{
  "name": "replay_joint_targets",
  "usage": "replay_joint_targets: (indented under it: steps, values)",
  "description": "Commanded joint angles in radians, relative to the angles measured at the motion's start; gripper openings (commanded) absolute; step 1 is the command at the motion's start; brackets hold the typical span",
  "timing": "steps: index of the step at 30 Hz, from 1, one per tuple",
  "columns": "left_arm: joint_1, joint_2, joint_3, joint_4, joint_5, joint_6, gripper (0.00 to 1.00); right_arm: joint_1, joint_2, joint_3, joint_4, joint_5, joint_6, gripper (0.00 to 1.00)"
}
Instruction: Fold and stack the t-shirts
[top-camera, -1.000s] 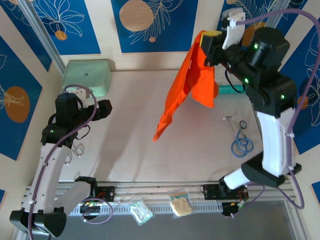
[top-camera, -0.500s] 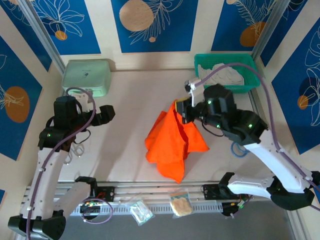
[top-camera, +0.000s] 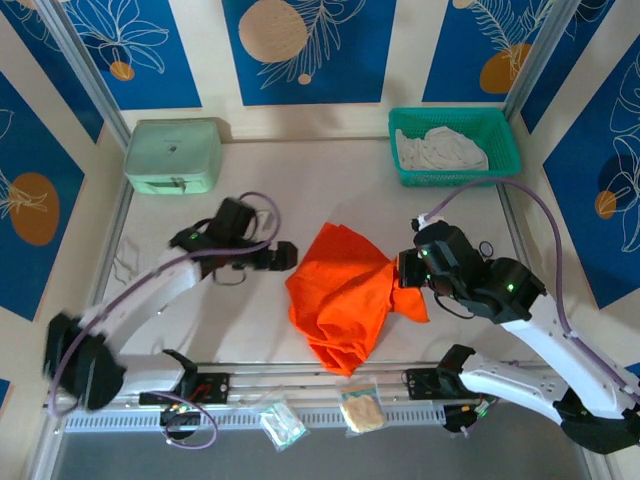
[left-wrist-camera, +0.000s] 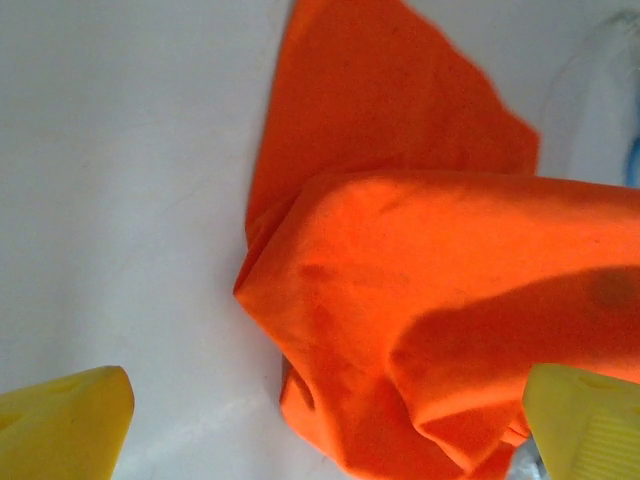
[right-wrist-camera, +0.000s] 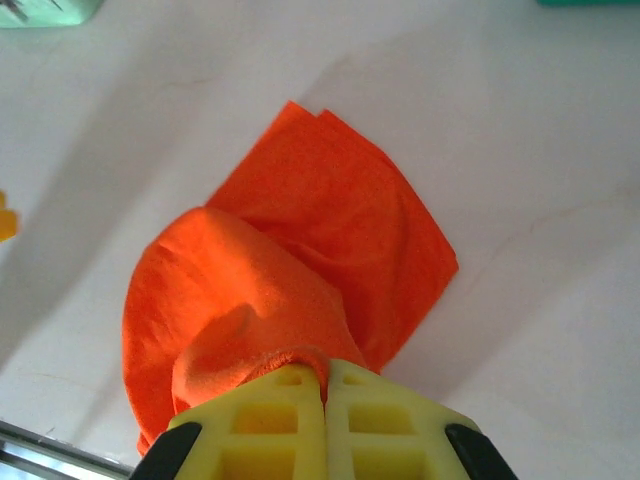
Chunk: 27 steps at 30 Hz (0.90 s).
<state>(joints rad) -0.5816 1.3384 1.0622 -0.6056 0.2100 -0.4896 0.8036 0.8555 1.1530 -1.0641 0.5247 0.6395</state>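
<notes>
**Tabletop** (top-camera: 330, 190): pale, smooth, walled by blue-and-cream panels; carries every item below.

**Orange t-shirt** (top-camera: 340, 300): bright, plain cloth. Lies crumpled in loose folds at the near middle of the tabletop, between the two arms. Rises at its right edge to a gathered peak held in the right gripper. In the right wrist view (right-wrist-camera: 300, 250), spreads flat behind the lifted fold, with one corner pointing away. In the left wrist view (left-wrist-camera: 420, 300), shows a rounded fold over a flatter layer.

**Basket** (top-camera: 450, 177): teal, slotted plastic, at the far right corner, well apart from the orange t-shirt.

**Mint-green case** (top-camera: 173, 155): hard, closed, at the far left corner.

**White t-shirt** (top-camera: 440, 150): bunched inside the basket (unfolded, heaped toward the left side).

**Right gripper** (top-camera: 405, 268): yellow fingers pressed together (right-wrist-camera: 325, 385), pinching a bunch of the orange t-shirt at its right edge.

**Left gripper** (top-camera: 283, 255): spread wide, just beside the orange t-shirt's left edge and holding nothing. Yellow fingers (left-wrist-camera: 65, 425) stand at either lower corner of the left wrist view, with cloth and bare tabletop between them.

**Tan packet** (top-camera: 362, 408) and **greenish packet** (top-camera: 283, 425): small and clear, lying on the rail at the near edge between the arm bases.
</notes>
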Motion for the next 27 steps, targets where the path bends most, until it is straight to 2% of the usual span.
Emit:
replay_joint_targets:
  steps: [1,7,12,15,20,23,24,26,27]
  values:
    - [-0.035,0.223,0.232,0.041,-0.102,0.069,1.0,-0.004,0.001,-0.031,-0.057,-0.085,0.072,0.0]
    - [-0.064,0.744,0.774,-0.121,-0.151,0.188,1.0,0.005,-0.032,-0.085,-0.08,-0.143,0.113,0.0]
    - [-0.08,1.023,1.059,-0.267,-0.161,0.247,1.0,0.005,-0.06,-0.109,-0.091,-0.144,0.132,0.0]
    - [-0.096,1.082,1.078,-0.312,-0.149,0.273,1.0,-0.001,-0.056,-0.105,-0.101,-0.133,0.126,0.0]
    - [-0.129,1.038,0.941,-0.259,-0.114,0.296,0.98,-0.045,-0.033,-0.08,-0.09,-0.115,0.098,0.0]
    - [-0.135,1.012,0.878,-0.234,-0.099,0.293,0.86,-0.093,-0.017,-0.063,-0.072,-0.131,0.071,0.0]
    - [-0.135,1.006,0.857,-0.219,-0.095,0.287,0.79,-0.112,-0.014,-0.061,-0.061,-0.142,0.062,0.0]
    - [-0.136,0.995,0.825,-0.194,-0.094,0.278,0.58,-0.141,-0.013,-0.061,-0.048,-0.153,0.051,0.0]
    - [-0.136,0.994,0.815,-0.184,-0.097,0.274,0.39,-0.158,-0.016,-0.059,-0.044,-0.157,0.048,0.0]
